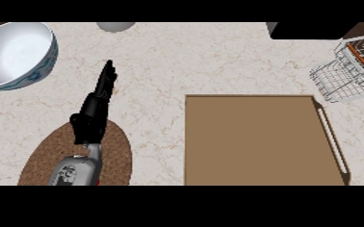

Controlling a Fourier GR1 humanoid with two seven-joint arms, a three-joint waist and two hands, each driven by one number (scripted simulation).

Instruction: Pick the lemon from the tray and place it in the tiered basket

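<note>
My left hand (96,103) rests with fingers straight and pressed together, above a round brown mat (117,156) at the counter's near left. The brown tray (256,139) lies near right; the wire tiered basket (341,74) stands at the right edge; no lemon shows

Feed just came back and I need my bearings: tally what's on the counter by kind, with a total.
Bowl: 1
Tray: 1
Wire basket: 1
Round mat: 1
Hand: 1, the left, fingers straight
Lemon: 0 in view
Grey round object: 1
Black box: 1
Total: 7
</note>
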